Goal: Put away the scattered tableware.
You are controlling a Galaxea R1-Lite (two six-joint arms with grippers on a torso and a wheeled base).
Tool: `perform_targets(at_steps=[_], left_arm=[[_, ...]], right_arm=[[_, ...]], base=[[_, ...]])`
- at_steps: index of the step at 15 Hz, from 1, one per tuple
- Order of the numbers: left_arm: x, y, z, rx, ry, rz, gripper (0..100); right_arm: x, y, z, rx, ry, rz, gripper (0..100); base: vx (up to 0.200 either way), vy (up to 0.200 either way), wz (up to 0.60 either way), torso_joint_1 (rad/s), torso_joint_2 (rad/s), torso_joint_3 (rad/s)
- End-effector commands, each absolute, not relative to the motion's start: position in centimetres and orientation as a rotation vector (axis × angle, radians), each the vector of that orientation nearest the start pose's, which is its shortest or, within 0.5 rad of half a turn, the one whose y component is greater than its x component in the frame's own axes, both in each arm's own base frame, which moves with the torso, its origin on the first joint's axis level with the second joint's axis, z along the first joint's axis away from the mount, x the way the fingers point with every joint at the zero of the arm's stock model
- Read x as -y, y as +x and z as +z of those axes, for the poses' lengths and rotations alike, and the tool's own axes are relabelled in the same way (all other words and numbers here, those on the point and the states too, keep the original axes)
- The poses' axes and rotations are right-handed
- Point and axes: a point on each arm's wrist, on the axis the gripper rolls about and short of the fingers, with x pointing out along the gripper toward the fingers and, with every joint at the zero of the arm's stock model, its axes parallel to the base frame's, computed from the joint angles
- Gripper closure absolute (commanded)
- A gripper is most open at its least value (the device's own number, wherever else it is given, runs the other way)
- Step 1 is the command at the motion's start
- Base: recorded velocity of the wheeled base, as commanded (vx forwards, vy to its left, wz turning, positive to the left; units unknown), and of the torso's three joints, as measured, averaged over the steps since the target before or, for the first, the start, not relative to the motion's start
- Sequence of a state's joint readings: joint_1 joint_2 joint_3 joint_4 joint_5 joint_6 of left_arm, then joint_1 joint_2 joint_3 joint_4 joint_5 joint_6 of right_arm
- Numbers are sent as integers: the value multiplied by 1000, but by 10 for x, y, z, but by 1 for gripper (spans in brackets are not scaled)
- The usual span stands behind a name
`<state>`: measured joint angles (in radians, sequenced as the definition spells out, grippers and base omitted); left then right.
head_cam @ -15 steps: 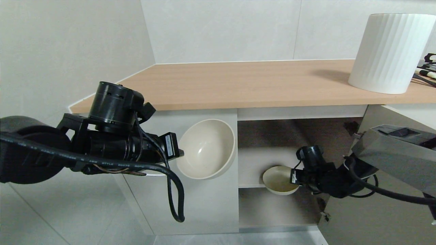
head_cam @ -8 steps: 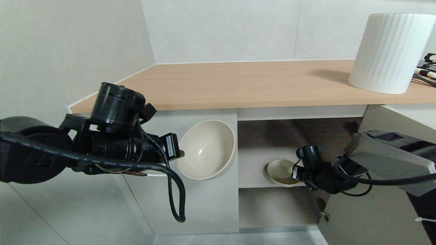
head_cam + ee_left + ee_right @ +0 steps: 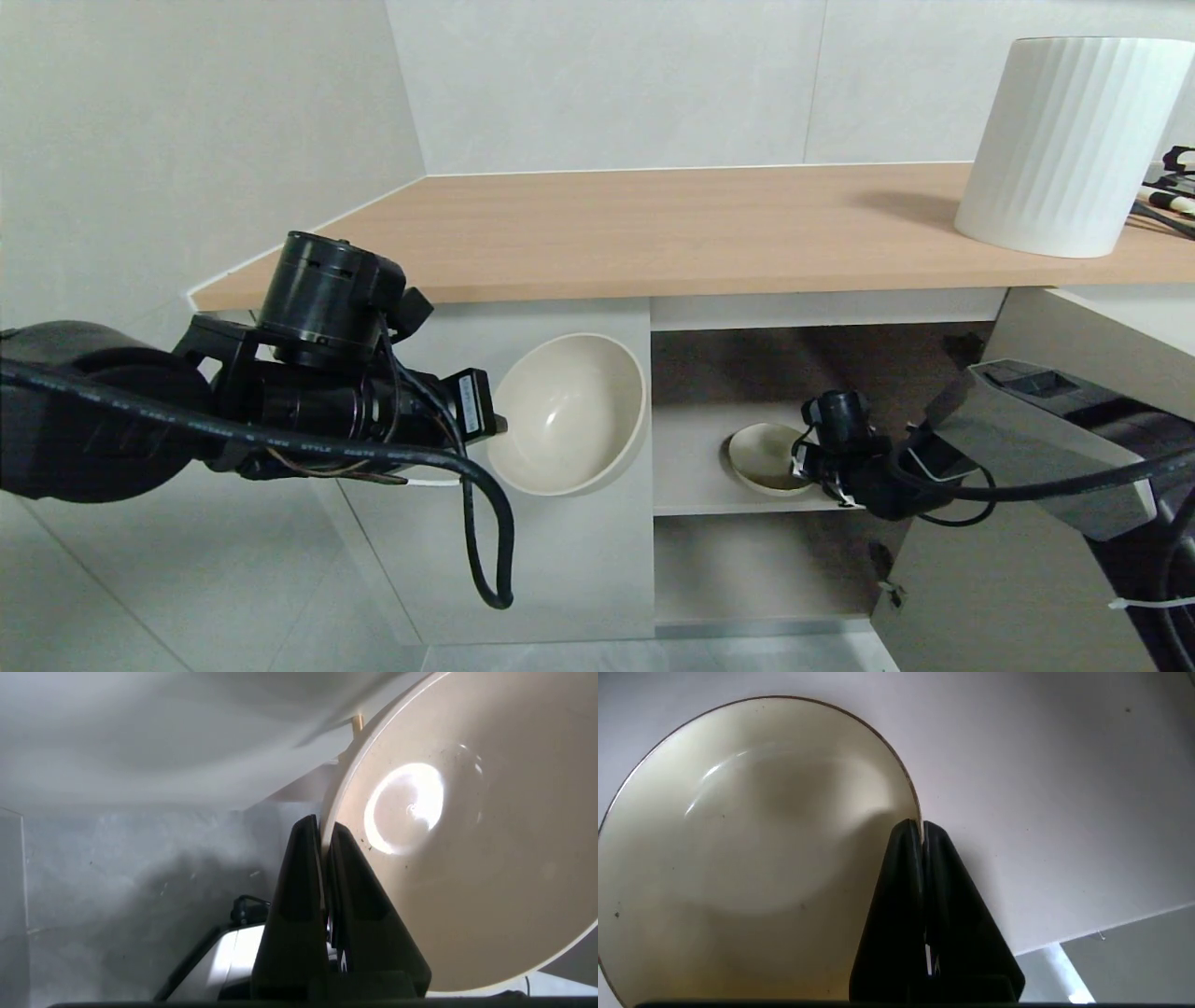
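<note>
Head view gives you what the next move turns on: the small bowl (image 3: 761,457) hangs over the shelf (image 3: 691,485) inside the open cabinet. It is tilted, with its mouth facing out toward you. The right gripper (image 3: 814,464) has it by the rim on the side nearest the shelf's right end, so the bowl lies leftward and inward from the jaws. The right wrist view shows those jaws pinched nearly together on the thin rim, one finger inside and one outside.

You cannot tell from these pictures whether the bowl's base touches the shelf yet, so judge the drop as unfinished. Level the bowl and lower it before you let go, or it may rock or roll off the front edge.

The left gripper (image 3: 495,425) is likewise clamped tight on the rim of the large bowl (image 3: 569,415). It holds that bowl on edge beyond the shelf's left end, in front of the closed panel (image 3: 560,569). The left arm is plainly the nearer one.

The shelf looks flat, pale and smooth, with space left of the small bowl. A wooden counter (image 3: 653,224) caps the opening above the shelf, so headroom is limited. A white ribbed container (image 3: 1064,140) stands on that counter, up and right of the shelf.
</note>
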<state>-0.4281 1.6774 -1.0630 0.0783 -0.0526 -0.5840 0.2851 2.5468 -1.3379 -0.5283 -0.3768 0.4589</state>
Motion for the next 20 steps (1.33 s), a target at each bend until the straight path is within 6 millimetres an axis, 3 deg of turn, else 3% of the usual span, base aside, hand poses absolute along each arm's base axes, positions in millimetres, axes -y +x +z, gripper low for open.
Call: perform_targets(at_steps=[1, 6, 7, 11, 12, 15, 20], left_arm=[[125, 271, 192, -802, -418, -243, 100], [130, 273, 185, -835, -415, -259, 100], [134, 273, 181, -857, -415, -283, 100], [152, 278, 158, -945, -382, -302, 100], [162, 282, 140, -999, -353, -298, 100], [180, 281, 117, -1068, -305, -311, 100], [208, 281, 62, -1152, -145, -202, 100]], right_arm=[[-124, 446, -34, -604, 221, -227, 100], [-128, 445, -33, -599, 221, -221, 100], [-128, 445, -33, -599, 221, -221, 0], [-128, 442, -26, -593, 224, -218, 0], [-130, 430, -19, -608, 220, -208, 0], [-142, 405, 8, -615, 214, -146, 0], [-165, 337, 68, -712, 222, 132, 0]], base=[[0, 0, 0, 0, 0, 0], [0, 0, 0, 0, 0, 0], [0, 0, 0, 0, 0, 0], [0, 0, 0, 0, 0, 0], [0, 0, 0, 0, 0, 0], [0, 0, 0, 0, 0, 0], [0, 0, 0, 0, 0, 0]])
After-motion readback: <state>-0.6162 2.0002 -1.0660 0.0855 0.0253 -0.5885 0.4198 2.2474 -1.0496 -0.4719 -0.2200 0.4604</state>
